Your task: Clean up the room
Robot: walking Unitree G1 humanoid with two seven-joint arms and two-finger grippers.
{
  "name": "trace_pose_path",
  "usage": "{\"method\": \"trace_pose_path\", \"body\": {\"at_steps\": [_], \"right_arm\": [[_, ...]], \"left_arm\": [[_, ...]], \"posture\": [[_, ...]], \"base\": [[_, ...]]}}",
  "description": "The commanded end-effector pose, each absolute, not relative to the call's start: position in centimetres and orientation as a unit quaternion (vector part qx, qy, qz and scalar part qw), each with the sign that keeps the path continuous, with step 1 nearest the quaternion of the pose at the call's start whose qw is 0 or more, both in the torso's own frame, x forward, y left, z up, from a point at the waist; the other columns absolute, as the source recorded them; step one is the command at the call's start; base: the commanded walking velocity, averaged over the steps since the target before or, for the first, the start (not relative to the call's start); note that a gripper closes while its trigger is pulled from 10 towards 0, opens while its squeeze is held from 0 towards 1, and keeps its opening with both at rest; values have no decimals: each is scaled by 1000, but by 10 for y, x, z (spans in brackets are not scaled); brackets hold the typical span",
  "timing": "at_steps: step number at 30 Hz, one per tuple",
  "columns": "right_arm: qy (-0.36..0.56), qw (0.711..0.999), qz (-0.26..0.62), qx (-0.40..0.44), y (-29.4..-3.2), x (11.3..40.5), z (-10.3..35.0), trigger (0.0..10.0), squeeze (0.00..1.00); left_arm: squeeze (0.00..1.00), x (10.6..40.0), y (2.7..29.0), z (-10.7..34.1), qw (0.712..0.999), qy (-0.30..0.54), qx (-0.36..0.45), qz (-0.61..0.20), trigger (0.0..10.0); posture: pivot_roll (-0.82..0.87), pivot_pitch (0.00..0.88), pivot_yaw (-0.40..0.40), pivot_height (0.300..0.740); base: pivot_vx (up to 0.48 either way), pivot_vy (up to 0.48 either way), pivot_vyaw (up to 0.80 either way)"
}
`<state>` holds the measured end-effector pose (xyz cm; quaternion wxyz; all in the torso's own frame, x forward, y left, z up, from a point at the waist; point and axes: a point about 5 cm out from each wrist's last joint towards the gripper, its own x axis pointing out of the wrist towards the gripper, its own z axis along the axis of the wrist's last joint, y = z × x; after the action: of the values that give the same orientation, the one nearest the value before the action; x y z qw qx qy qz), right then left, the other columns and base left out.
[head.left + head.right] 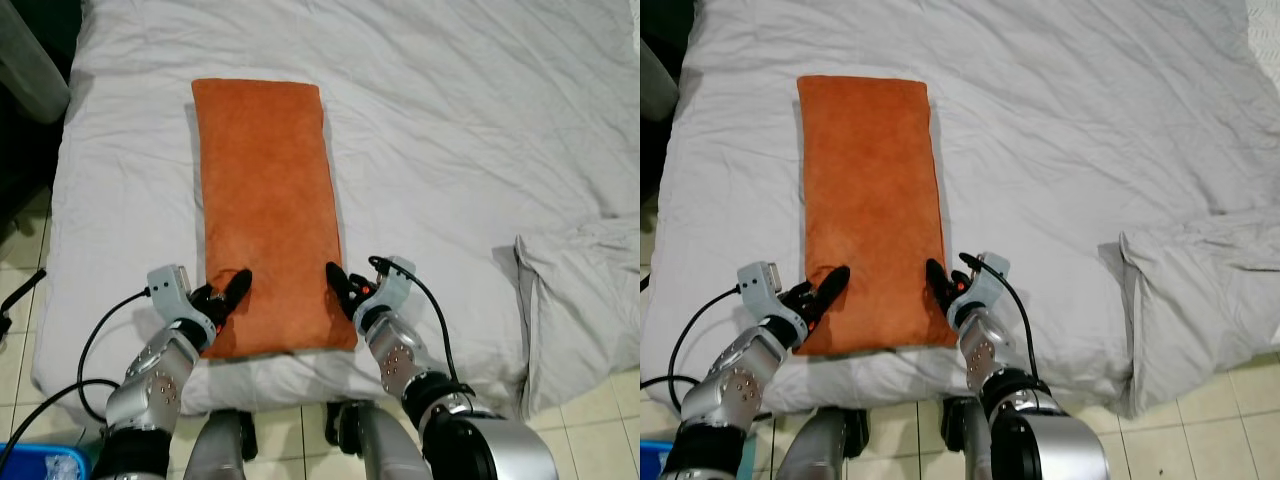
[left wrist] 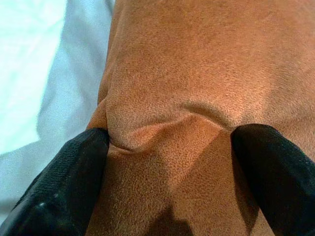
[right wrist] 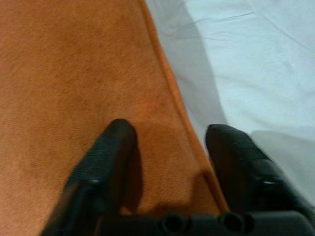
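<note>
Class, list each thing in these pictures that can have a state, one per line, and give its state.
Orange pillow: flat, lengthwise on the bed, near end under both hands.
White sheet: spread, wrinkled.
Grey blanket: bunched at the bed's right edge.
Left hand: open, fingers pressing the pillow.
Right hand: open, straddling the pillow's right edge.

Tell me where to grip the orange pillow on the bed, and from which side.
Probably by its near short end, coming from the foot of the bed. The orange pillow lies flat, lengthwise away from the robot, so only that end is close. The left gripper presses its open fingers on the near-left corner; the right gripper straddles the near-right edge. Pinching both corners together should lift it evenly.
</note>
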<state>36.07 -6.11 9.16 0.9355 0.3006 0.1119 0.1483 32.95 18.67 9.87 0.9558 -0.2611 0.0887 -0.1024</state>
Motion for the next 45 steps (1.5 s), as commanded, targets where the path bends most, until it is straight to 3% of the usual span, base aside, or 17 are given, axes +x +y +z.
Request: {"method": "trace_pose_path", "body": {"at_steps": [1, 5, 6, 8, 16, 25, 30, 35, 45], "right_arm": [[202, 897, 207, 334, 3, 322, 62, 0, 0], [210, 898, 208, 326, 3, 317, 56, 0, 0], [215, 896, 204, 329, 3, 316, 54, 0, 0], [218, 895, 202, 332, 3, 314, 52, 0, 0], [254, 874, 207, 360, 8, 301, 39, 0, 0], [253, 886, 183, 343, 2, 304, 38, 0, 0], [160, 913, 197, 319, -14, 336, 74, 0, 0], [38, 933, 175, 311, -59, 370, 124, 0, 0], [-47, 935, 178, 303, -75, 374, 161, 0, 0]], "left_arm": [[0, 324, 178, 82, 947, 121, -276, -112, 10000], [0, 326, 177, 76, 942, 120, -291, -116, 10000], [0, 328, 179, 75, 944, 118, -288, -108, 510], [0, 330, 181, 75, 946, 116, -286, -103, 0], [0, 332, 176, 77, 950, 106, -269, -121, 0], [0, 332, 179, 81, 958, 88, -245, -119, 0], [0, 340, 189, 131, 969, 5, -210, -134, 0], [0, 341, 200, 204, 966, -107, -183, -148, 0], [0, 332, 197, 222, 963, -118, -185, -157, 0]], "posture": [[154, 611, -108, 740], [156, 619, -102, 740], [154, 618, -101, 740], [152, 617, -100, 740], [157, 610, -92, 740], [145, 612, -99, 740], [121, 611, -103, 740], [107, 608, -109, 740], [94, 597, -111, 740]], "base": [[0, 0, 0], [0, 0, 0], [0, 0, 0], [0, 0, 0], [0, 0, 0], [0, 0, 0], [0, 0, 0], [0, 0, 0], [0, 0, 0]]}}
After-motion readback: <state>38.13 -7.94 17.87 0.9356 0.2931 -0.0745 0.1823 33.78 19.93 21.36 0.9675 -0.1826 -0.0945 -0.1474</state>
